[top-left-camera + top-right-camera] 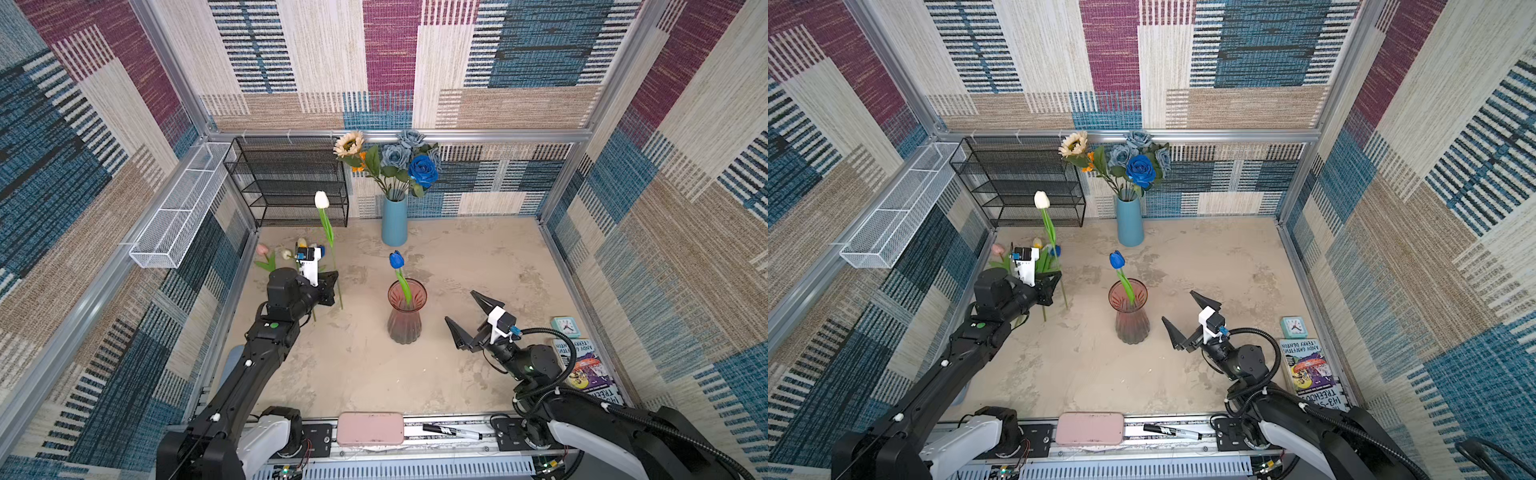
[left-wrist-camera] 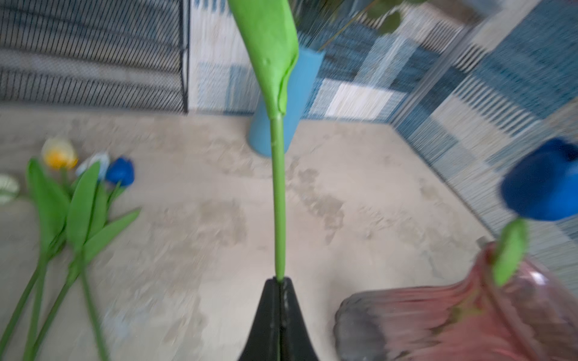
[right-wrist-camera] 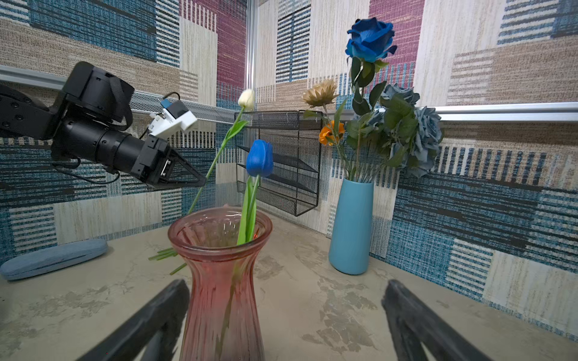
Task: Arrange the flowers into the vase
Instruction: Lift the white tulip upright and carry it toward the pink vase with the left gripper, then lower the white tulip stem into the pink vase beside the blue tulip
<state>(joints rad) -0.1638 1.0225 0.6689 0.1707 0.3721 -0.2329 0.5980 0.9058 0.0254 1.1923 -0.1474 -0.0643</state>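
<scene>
Where the walls box it in, room: three-sided booth, woven patchwork in blue, maroon, beige & cream; alu rails at corners & along the back.
Table: beige, matte, mottled w/ darker stains.
Rack: black mesh, tiered, against back wall, left of centre.
Basket: white mesh, long, hung on left rail.
Blue vase: upright at back wall, beside rack; holds sunflower, blue rose, dusty roses.
Pink vase: ribbed glass, upright, mid-table; blue tulip stands in it, leaning on rim.
L gripper: jaws pinched tight on white tulip stem, low down; bloom up, stem tilted, left of pink vase & apart from it.
R gripper: jaws spread wide, nothing in them; near pink vase, on its right, facing it.
Loose tulips: flat on table by left wall; yellow, blue & pale heads, blurred.
Books: stacked at right edge, clock just behind.
Pink case: on front rail, marker beside it.
</scene>
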